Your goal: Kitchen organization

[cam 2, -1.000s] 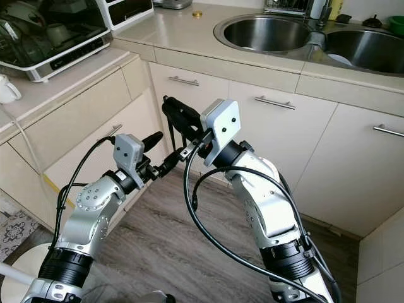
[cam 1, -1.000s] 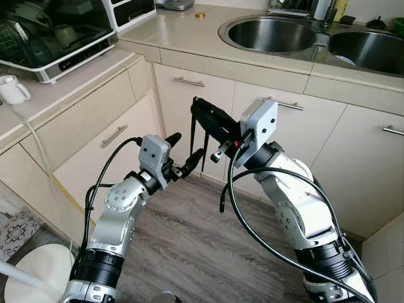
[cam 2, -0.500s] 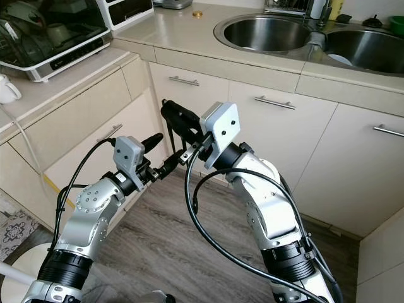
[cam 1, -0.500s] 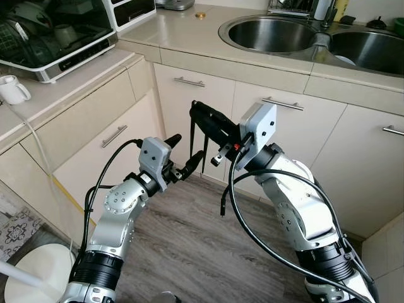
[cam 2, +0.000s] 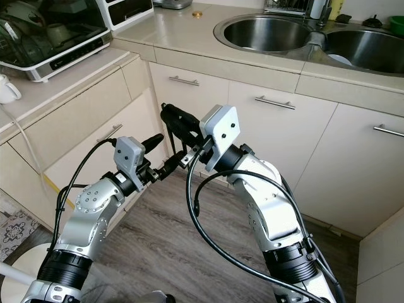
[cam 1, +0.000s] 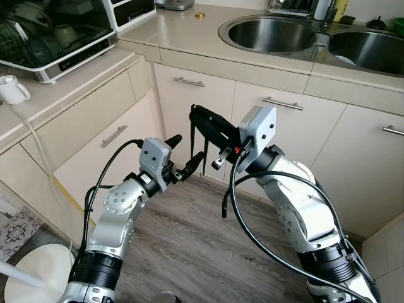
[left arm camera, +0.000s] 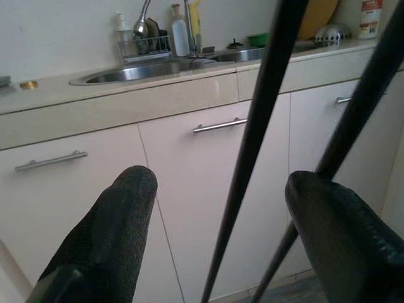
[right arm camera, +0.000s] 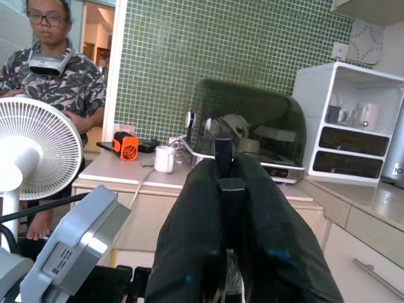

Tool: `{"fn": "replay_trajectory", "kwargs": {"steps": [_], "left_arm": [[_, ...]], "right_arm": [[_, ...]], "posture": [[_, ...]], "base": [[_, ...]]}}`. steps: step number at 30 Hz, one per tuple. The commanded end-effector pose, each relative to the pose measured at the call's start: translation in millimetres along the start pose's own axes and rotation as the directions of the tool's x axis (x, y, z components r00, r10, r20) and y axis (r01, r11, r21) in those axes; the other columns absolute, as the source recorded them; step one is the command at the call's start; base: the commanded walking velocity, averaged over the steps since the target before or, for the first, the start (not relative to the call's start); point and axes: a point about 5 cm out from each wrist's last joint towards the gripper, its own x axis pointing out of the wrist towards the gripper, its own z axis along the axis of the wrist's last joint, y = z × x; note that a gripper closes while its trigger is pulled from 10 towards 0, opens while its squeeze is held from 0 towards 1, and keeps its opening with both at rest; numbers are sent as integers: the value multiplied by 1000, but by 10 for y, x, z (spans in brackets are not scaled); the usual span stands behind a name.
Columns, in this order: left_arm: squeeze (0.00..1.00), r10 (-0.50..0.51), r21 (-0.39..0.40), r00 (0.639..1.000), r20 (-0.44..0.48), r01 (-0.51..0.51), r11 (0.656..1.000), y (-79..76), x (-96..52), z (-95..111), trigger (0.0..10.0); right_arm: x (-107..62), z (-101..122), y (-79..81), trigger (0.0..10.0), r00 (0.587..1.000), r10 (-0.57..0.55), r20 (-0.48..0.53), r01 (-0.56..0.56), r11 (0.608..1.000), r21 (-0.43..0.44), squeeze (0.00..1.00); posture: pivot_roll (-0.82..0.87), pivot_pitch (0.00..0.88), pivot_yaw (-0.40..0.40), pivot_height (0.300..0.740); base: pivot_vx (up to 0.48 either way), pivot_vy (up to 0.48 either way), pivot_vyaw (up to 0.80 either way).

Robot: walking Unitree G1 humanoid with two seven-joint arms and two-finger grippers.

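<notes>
My right gripper point(cam 1: 201, 117) is raised before the lower cabinets and is shut on a black utensil point(right arm camera: 225, 165), which is clamped between the fingers in the right wrist view. Two thin black rods point(cam 1: 192, 142) of it hang down from the grip. My left gripper point(cam 1: 189, 146) is open just below and to the left. In the left wrist view both rods point(left arm camera: 265, 126) cross the gap between its fingers point(left arm camera: 107, 233); whether they touch them is not clear.
A double sink point(cam 1: 278, 33) is set in the beige counter point(cam 1: 183, 35), with handled cabinet doors point(cam 1: 189, 82) under it. A dish cabinet point(cam 1: 57, 31) and white mug point(cam 1: 12, 88) stand on the left. A white fan point(right arm camera: 31, 151) and a person point(right arm camera: 53, 60) are behind.
My right gripper has sunk slightly with the utensil. The left gripper stays open in the same place.
</notes>
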Motion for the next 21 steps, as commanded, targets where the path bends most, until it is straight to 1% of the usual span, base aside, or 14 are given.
{"fn": "replay_trajectory", "kwargs": {"steps": [1, 6, 7, 13, 14, 15, 16, 17, 18, 19, 21], "left_arm": [[0, -3, 44, 1000, 16, 2, 999, 43, 22, 66, 10000], [0, 4, 71, 1000, 14, -5, 997, 75, 13, 78, 10000], [0, 12, 75, 1000, 10, -13, 997, 109, 8, 73, 10000], [0, 14, 74, 1000, 2, -14, 997, 127, 12, 47, 10000], [0, 12, 74, 1000, -4, -12, 997, 124, 15, 27, 9137], [0, 12, 75, 1000, -5, -12, 997, 123, 16, 23, 9137], [0, 15, 75, 1000, -6, -15, 997, 124, 18, 13, 4667], [0, 15, 75, 1000, -6, -15, 997, 124, 18, 13, 4667], [0, 18, 79, 1000, -7, -17, 997, 127, 19, 8, 431], [0, 21, 83, 1000, -6, -20, 996, 132, 19, 2, 0], [0, 21, 83, 1000, -4, -20, 996, 135, 19, 0, 0]], "right_arm": [[16, 29, 69, 10000, 999, 43, 11, -43, 999, 0, 0], [16, 26, 70, 10000, 999, 42, 9, -42, 999, 3, 0], [20, 28, 77, 10000, 999, 47, 11, -47, 999, 3, 0], [26, 37, 90, 10000, 999, 53, 15, -53, 999, 3, 0], [28, 38, 92, 10000, 998, 53, 16, -53, 999, 2, 0], [28, 38, 92, 10000, 998, 53, 16, -53, 999, 2, 0], [27, 41, 92, 10000, 998, 52, 17, -52, 999, 2, 0], [27, 41, 92, 10000, 998, 52, 17, -52, 999, 2, 0], [28, 41, 92, 10000, 999, 52, 18, -52, 999, 2, 0], [28, 42, 93, 10000, 999, 51, 18, -51, 999, 2, 0], [29, 43, 94, 10000, 999, 51, 19, -51, 999, 2, 0]], "posture": [[0, 10, 22, 740], [1, 12, 23, 740], [0, 14, 22, 740], [0, 14, 23, 740], [-1, 14, 24, 740], [-1, 14, 24, 740], [-3, 14, 25, 740], [-3, 14, 25, 740], [-3, 14, 25, 740], [-4, 14, 24, 740], [-4, 14, 24, 740]], "base": [[0, 0, 0], [0, 0, 0], [0, 0, 0], [0, 0, 0], [0, 0, 0], [0, 0, 0], [0, 0, 0], [0, 0, 0], [0, 0, 0], [0, 0, 0], [0, 0, 0]]}}
